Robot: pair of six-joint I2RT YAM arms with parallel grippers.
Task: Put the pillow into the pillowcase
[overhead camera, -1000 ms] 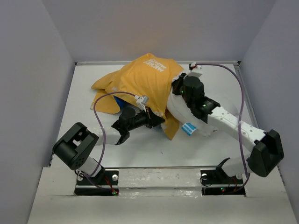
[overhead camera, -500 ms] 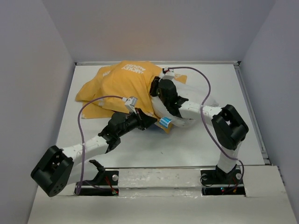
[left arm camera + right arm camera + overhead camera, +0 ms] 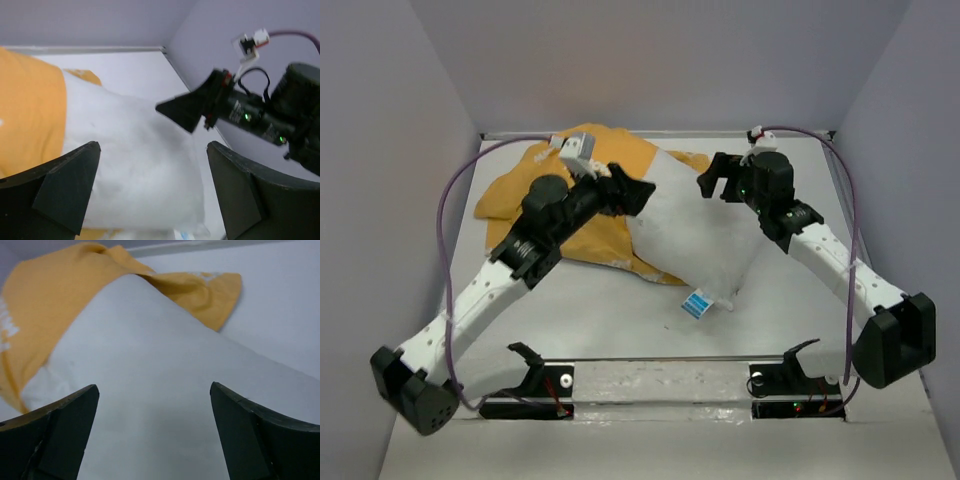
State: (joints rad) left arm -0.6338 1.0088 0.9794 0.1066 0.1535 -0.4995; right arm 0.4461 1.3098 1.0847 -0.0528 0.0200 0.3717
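The table (image 3: 600, 310) carries the pillow (image 3: 695, 240), which lies slantwise in the middle. At the pillow's nearest corner sits a small blue-and-white tag (image 3: 696, 304). Most of the pillow's white bulk is bare.

The pillowcase (image 3: 535, 195) spreads out to the left of the pillow, orange face up. It reaches under the pillow's near-left edge and drapes over its far-left end, and a fold of it shows past the pillow's far edge.

The left gripper (image 3: 632, 185) is over the pillow's far-left end, where the orange cloth meets the white. Its fingers (image 3: 65, 190) are spread wide and pinch nothing. Whether they touch the pillow cannot be told.

The right gripper (image 3: 710, 175) is over the pillow's far edge, facing the left one. Its fingers (image 3: 55, 435) are also spread wide, with only the pillow's surface seen between them.
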